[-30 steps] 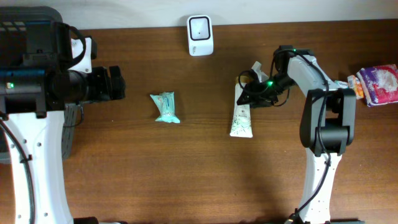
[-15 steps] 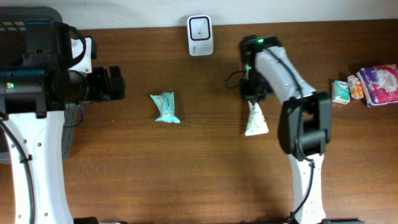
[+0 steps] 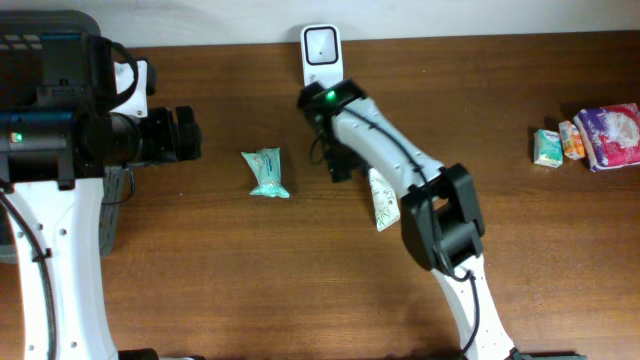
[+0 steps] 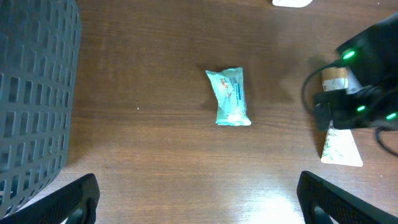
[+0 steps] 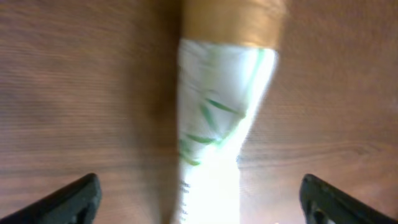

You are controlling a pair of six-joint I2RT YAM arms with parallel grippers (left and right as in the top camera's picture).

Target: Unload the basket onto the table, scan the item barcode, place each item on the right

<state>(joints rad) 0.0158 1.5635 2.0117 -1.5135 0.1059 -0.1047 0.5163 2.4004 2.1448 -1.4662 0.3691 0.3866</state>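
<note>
White tube (image 3: pixel 383 200) on table (image 3: pixel 200 280), short of scanner (image 3: pixel 322 55), fetch unfinished; right jaws wide over it, gripping nothing; left jaws wide, empty. Next, likely: grasp, show barcode to scanner.

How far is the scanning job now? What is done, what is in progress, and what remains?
Done: nothing sure; the tube is apart from the scanner. In hand: the right gripper is over the tube, jaws open on either side of it; the blurred wrist view shows no grip. Left: grip the tube and show its barcode to the scanner. The green pack lies untouched.
</note>
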